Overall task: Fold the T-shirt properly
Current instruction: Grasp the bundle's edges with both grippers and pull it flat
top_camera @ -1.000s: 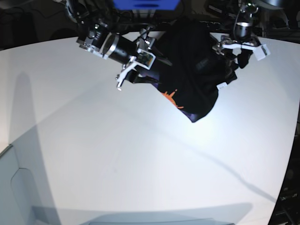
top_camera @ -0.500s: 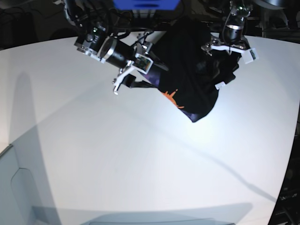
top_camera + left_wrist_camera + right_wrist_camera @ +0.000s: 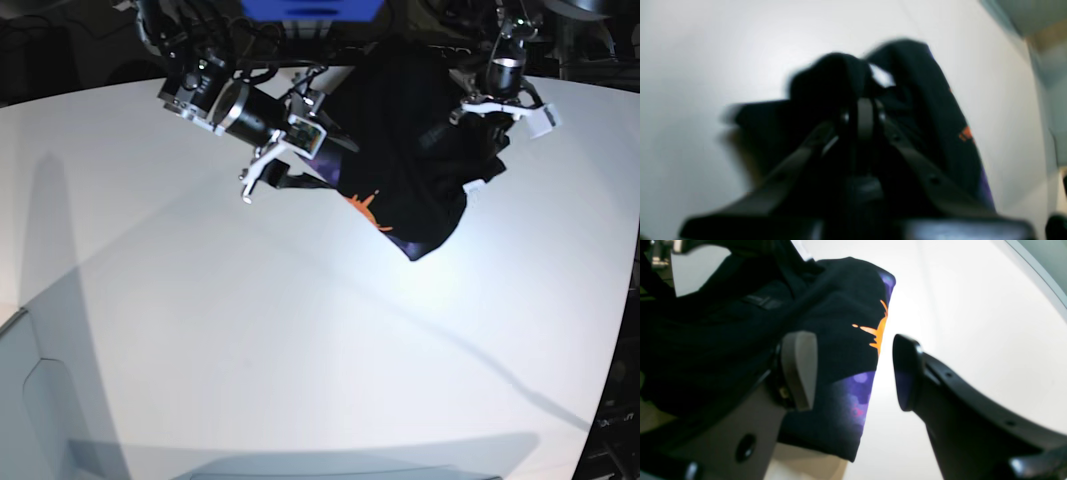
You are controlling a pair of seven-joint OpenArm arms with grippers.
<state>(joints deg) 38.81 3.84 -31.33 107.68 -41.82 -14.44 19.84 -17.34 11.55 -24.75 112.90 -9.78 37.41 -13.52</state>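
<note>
Base view shows the T-shirt [image 3: 410, 150] bunched at the far edge of the surface [image 3: 300, 350]. Left tool [image 3: 864, 115] is pinched tight in its folds; right tool [image 3: 853, 370] gapes beside its printed edge. Best lift slowly, spreading the cloth flat first.

A white table [image 3: 250, 330] carries only the crumpled black T-shirt [image 3: 410, 150] near its far edge.

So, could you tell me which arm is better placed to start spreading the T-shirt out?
Probably the left: its pincer is shut over the bunched T-shirt, while the right pincer stands open beside the cloth's edge.
</note>
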